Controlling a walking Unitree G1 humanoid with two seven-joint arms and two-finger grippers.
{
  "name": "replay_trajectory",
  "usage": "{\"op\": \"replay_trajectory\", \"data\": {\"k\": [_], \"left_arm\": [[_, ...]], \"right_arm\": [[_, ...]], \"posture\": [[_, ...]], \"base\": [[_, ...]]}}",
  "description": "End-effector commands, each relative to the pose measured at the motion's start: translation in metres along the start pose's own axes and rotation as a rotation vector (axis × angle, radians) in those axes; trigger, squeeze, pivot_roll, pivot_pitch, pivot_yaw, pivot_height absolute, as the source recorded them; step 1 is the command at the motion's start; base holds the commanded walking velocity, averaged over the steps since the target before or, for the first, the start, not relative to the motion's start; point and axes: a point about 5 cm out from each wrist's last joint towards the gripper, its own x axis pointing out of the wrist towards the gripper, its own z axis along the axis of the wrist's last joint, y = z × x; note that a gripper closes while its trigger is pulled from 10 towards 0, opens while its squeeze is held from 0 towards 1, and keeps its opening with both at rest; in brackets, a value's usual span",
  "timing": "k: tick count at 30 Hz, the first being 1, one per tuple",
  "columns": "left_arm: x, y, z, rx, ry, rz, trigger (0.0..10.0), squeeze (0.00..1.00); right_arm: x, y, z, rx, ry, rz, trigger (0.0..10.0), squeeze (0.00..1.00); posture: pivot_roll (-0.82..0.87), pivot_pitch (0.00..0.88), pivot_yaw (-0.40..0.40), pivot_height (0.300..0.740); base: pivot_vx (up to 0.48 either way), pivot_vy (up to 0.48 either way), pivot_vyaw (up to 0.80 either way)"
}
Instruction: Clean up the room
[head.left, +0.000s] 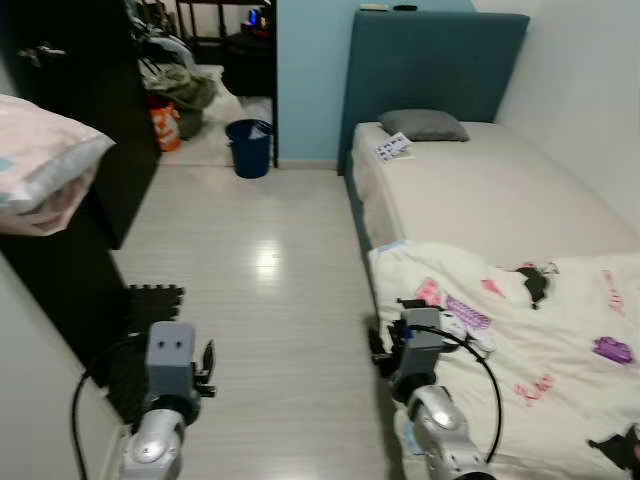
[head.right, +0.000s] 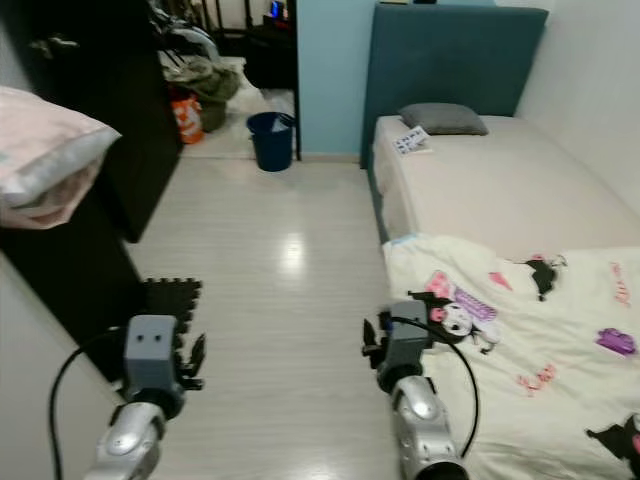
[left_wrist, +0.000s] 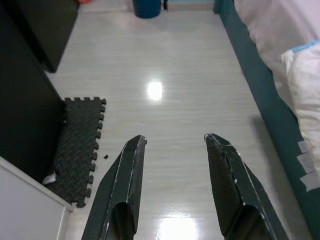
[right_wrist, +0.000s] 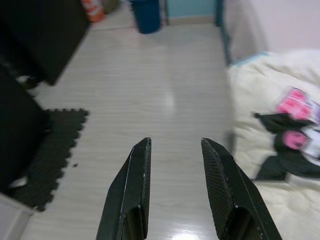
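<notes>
Right end effector (right_wrist: 175, 150) fingers apart above pale floor (right_wrist: 150, 90); printed blanket (right_wrist: 280, 150) beside; black mat (right_wrist: 50, 150) opposite.

Floor (head.left: 270, 270): pale wood planks, glare patch mid-room. Black foam mat (head.left: 150, 305) on floor at left, against dark cabinet. Blue bin (head.left: 249, 147) on floor by far doorway; orange bag (head.left: 165, 125) beyond it.

Bed (head.left: 500, 190): bare mattress along right wall, blue headboard. Grey pillow (head.left: 423, 124) at head end; small paper (head.left: 393, 149) just beside it, near bed edge. Cream printed blanket (head.left: 530, 340) crumpled over near end, overhanging floor-side edge.
</notes>
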Motion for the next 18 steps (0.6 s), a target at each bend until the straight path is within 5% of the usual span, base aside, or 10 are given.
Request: {"op": "replay_trajectory", "data": {"k": [1, 18], "left_arm": [[-0.0027, -0.005, -0.0004, -0.007, -0.007, -0.021, 10.0, 0.0], [-0.0019, -0.0041, 0.0005, 0.003, -0.011, -0.033, 10.0, 0.0]], "right_arm": [[-0.0047, -0.0077, -0.0056, 0.004, 0.018, -0.024, 10.0, 0.0], [-0.0042, -0.0086, -0.0048, 0.007, 0.014, -0.026, 10.0, 0.0]], "posture": [[0.0, 0.081, -0.055, 0.74], [0.0, 0.075, -0.053, 0.74]], "base": [[0.319, 0.0, 0.0], [0.32, 0.0, 0.0]]}}
